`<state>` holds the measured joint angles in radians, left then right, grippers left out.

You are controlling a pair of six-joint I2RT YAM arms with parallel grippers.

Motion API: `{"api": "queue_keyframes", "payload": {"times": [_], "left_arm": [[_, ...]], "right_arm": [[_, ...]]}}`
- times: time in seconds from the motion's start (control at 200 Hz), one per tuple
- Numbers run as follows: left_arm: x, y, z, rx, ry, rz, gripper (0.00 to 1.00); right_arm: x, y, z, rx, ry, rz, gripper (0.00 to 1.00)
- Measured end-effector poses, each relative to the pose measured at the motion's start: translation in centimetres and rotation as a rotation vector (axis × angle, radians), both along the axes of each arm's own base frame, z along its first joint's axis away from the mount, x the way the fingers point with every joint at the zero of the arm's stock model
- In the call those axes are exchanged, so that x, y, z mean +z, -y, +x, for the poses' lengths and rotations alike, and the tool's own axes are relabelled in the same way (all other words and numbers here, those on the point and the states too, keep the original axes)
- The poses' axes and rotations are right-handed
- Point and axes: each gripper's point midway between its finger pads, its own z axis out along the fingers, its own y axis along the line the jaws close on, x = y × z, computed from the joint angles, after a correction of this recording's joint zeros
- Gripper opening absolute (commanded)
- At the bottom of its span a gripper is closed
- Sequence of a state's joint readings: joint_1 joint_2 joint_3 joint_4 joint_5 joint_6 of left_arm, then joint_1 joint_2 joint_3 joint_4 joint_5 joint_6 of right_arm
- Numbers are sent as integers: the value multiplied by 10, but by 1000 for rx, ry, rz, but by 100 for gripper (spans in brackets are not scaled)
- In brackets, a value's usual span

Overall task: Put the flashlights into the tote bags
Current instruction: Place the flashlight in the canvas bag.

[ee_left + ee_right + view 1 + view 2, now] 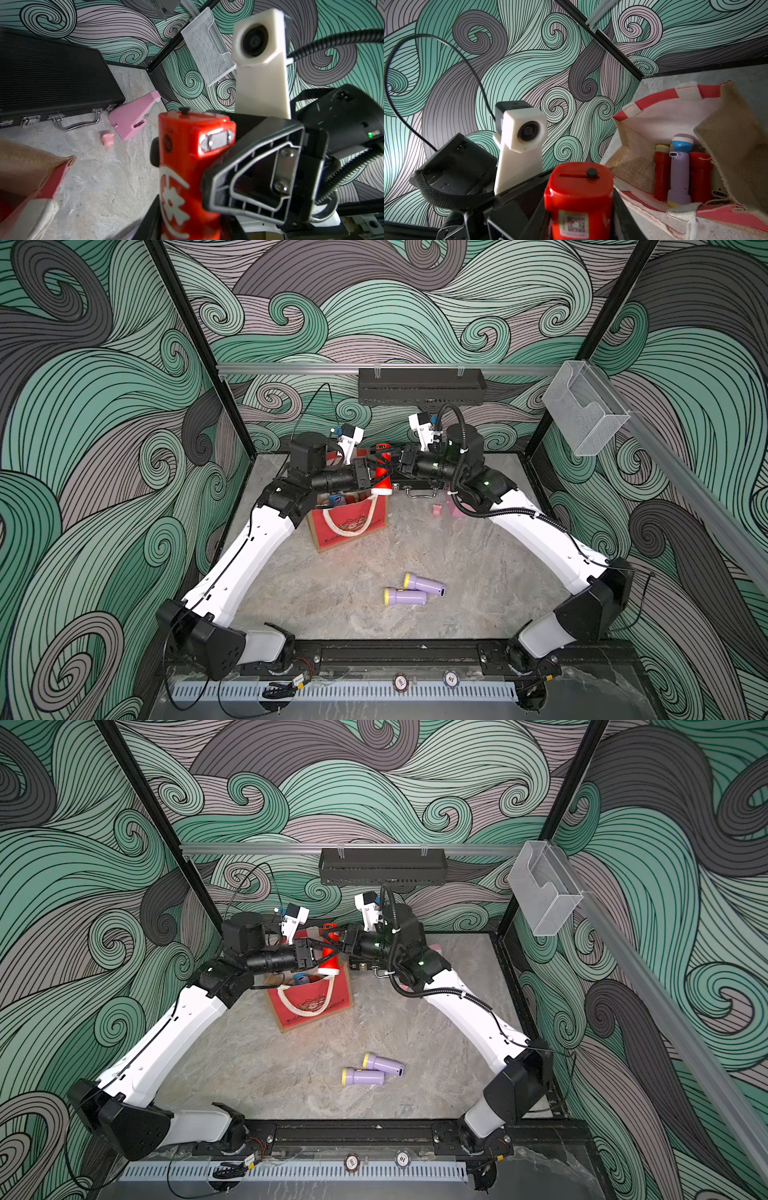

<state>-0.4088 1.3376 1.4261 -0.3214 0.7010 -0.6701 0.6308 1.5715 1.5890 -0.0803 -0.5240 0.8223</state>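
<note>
My left pincer [371, 477] and right pincer [393, 464] both clamped on same red flashlight [385, 480], head down, raised by tote bag [361, 526] rim. Two lilac flashlights [424, 584] lie on table [324, 597], close together.

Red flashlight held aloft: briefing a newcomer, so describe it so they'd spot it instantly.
Find the red tote bag. Above its rim, the left pincer and right pincer clamp a tilted red flashlight. Unlike the lilac flashlights lying in front, it's white-headed and airborne.
</note>
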Motion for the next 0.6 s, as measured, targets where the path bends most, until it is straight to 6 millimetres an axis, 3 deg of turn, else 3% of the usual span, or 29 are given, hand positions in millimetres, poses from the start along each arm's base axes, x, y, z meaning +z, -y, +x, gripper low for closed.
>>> {"api": "queue_keyframes", "payload": {"times": [0.235, 0.375, 0.47, 0.6], "left_arm": [[-2, -1, 1, 2, 4, 11, 0], [-7, -3, 1, 14, 0, 33, 0], [-13, -5, 2, 23, -8, 56, 0], [-9, -7, 0, 28, 6, 78, 0]], "right_arm": [[-3, 0, 0, -1, -10, -5, 0], [-10, -4, 4, 5, -39, -5, 31], [-15, -6, 6, 5, -55, -11, 70], [-23, -5, 9, -9, -81, -38, 91]]}}
